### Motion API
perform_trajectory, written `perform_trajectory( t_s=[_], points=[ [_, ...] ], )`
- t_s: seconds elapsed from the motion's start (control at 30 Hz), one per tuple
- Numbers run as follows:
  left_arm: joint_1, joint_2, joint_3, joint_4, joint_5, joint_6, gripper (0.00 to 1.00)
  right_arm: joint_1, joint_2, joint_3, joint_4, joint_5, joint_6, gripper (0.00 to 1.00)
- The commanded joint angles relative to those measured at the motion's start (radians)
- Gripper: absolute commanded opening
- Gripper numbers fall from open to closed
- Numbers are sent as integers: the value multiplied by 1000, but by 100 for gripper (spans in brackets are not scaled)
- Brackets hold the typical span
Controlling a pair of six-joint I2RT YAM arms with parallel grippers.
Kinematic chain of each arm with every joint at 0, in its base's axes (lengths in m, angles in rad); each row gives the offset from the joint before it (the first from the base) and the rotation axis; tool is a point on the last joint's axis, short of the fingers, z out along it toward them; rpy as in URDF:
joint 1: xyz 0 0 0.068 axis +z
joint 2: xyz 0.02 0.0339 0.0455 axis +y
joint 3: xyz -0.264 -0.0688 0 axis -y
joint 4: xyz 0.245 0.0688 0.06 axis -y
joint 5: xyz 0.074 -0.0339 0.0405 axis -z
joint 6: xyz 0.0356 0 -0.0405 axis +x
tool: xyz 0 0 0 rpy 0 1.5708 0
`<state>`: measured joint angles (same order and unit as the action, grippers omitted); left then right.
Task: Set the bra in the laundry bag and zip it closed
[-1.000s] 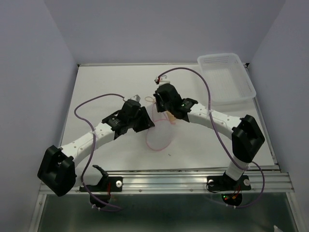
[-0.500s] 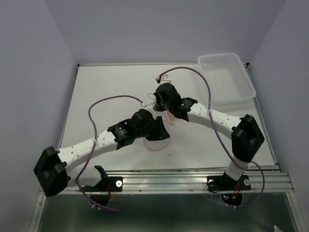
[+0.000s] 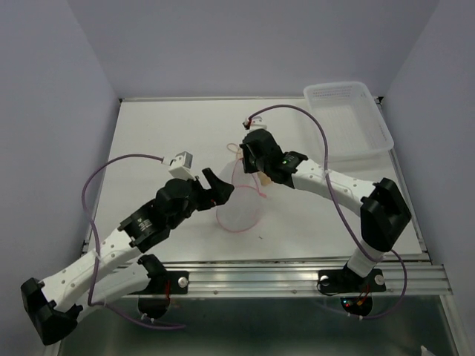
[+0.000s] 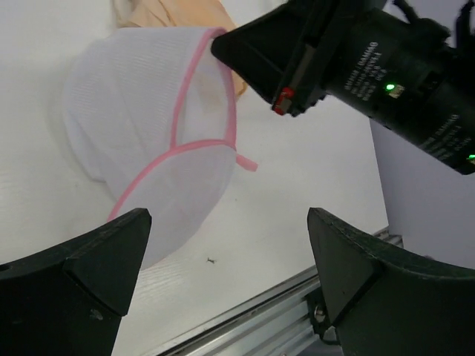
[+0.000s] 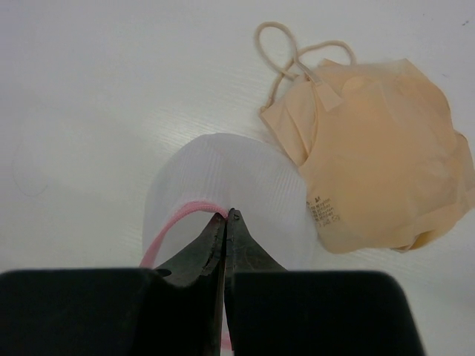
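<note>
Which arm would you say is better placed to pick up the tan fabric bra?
Left. The left gripper is open, empty, near the white mesh laundry bag and tan bra; the right gripper is shut on the bag's pink rim.

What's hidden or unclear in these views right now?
Left wrist view: the top edge cuts off the bra.
Top view: the right arm hides most of it.
Right wrist view: the right gripper covers the near side of the laundry bag.
Zipper slider: too small to find anywhere.
</note>
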<state>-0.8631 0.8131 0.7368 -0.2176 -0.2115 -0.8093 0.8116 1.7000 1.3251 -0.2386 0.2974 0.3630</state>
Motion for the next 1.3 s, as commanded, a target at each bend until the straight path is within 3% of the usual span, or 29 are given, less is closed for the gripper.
perform_trajectory(
  t_s=[0.0,0.2,0.37,0.53,0.63,0.87,1.03,1.13,1.27],
  points=[
    [87,-41,-141,64,16,38,99,-3,-69,-13,22,-18,4,1],
    [258,-28,-324,297,242,76,99,-3,-86,-23,22,-50,-1,1],
    [289,30,-412,582,432,87,99,-3,-85,-24,22,-64,-2,1],
    [288,101,-425,704,558,117,99,-12,-80,-27,22,-64,-2,1],
    [282,116,-404,712,644,127,99,-12,-73,-24,21,-64,-1,1],
    [75,127,-274,675,567,137,99,-22,-60,-26,21,-70,16,1],
    [-39,262,-146,650,595,182,99,-42,-51,-27,21,-92,33,1],
    [-99,403,-9,548,537,244,99,-61,-51,-32,21,-122,43,1],
    [-114,530,65,503,540,265,99,-83,-68,-44,21,-136,53,1]
  ],
)
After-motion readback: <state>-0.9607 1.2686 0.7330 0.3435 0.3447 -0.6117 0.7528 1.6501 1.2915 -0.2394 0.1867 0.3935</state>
